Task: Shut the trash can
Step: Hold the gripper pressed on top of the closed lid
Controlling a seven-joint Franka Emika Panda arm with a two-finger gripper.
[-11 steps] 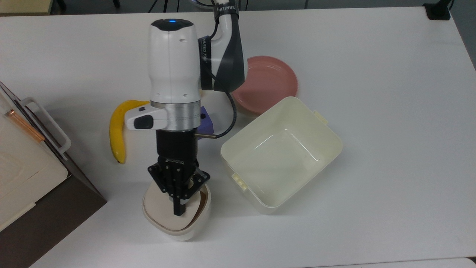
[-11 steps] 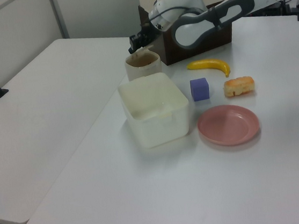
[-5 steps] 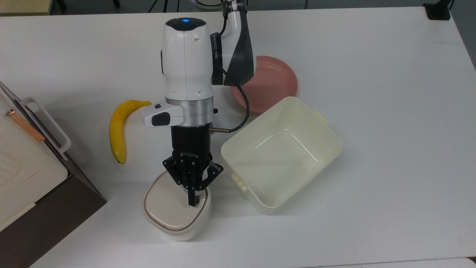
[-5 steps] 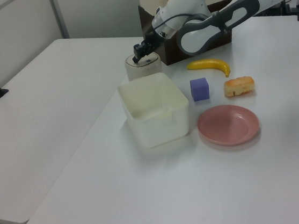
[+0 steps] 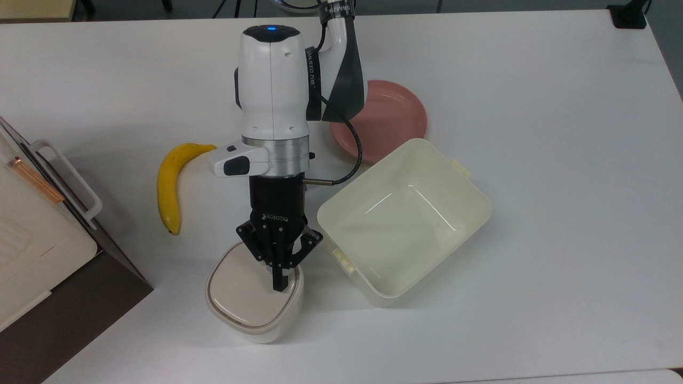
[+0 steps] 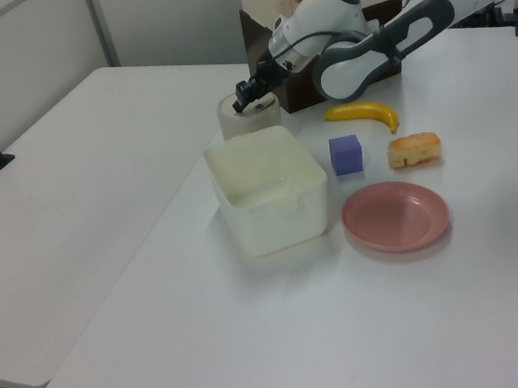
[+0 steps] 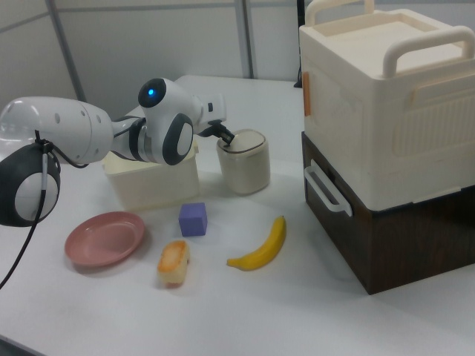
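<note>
The trash can (image 5: 251, 298) (image 6: 237, 119) (image 7: 246, 167) is a small cream-beige bin standing on the white table (image 5: 560, 160), with its flat lid lying down on the rim. My gripper (image 5: 278, 285) (image 6: 250, 101) (image 7: 228, 137) is shut, its black fingers together with nothing between them. The tips press on the lid near the edge at the top view's right. The arm's white wrist comes down to it from the top view's upper side.
A lidless cream tub (image 5: 405, 218) stands close by at the top view's right. Behind the arm lies a pink plate (image 5: 392, 120). A banana (image 5: 171, 184), a purple cube (image 7: 193, 219) and a bread roll (image 7: 172, 261) lie nearby. A cream box on a brown cabinet (image 5: 48, 250) fills the top view's left.
The lid stood partly raised, showing the tan inside, and has gone flat. My gripper moved toward the top view's right and settled on the lid.
</note>
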